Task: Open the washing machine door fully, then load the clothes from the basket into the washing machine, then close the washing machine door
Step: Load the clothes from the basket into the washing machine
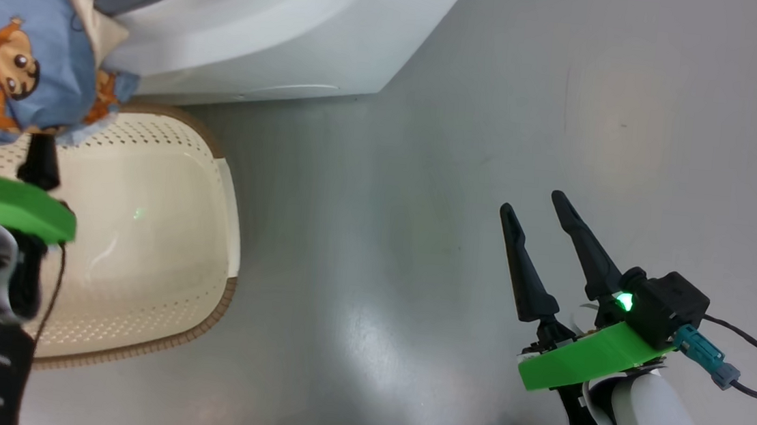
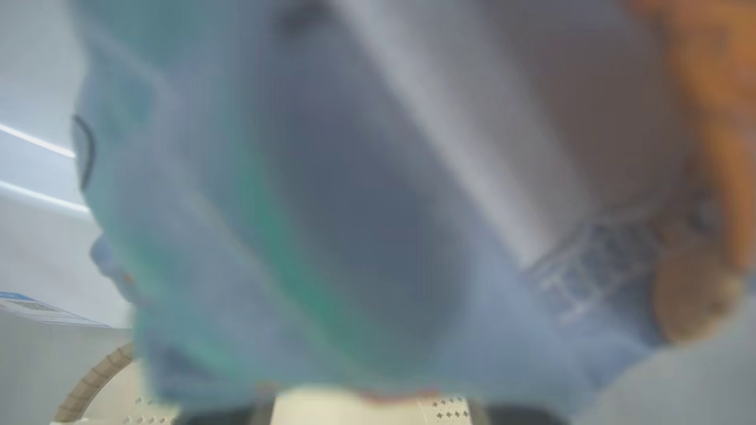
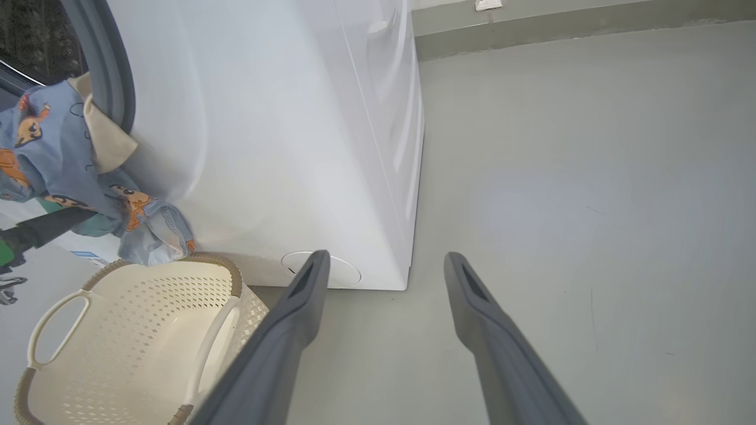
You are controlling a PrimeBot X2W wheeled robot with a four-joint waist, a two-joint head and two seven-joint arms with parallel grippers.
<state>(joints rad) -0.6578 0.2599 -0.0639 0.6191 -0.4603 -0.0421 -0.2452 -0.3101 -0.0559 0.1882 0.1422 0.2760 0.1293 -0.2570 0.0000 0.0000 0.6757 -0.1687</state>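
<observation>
Cream perforated plastic basket [image 1: 231, 213] beneath the spread left pincer [image 1: 0, 151] looks empty, blue fox-print clothes [image 1: 22, 51] draped on its tips at the mouth of the white washing machine [image 1: 285, 26]; right pincer [image 1: 533, 204] released; closing the door remains.

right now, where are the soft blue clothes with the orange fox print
The blue fox-print clothes are at the head view's upper left, hanging against the front of the big white washing machine, above the cream perforated basket and the left gripper.

Smooth grey floor [image 1: 462, 199], glossy under the light. Standing directly on it: white washing machine [image 1: 284, 33] and, just beside its front, cream perforated basket [image 1: 164, 235] with brown rim.
</observation>
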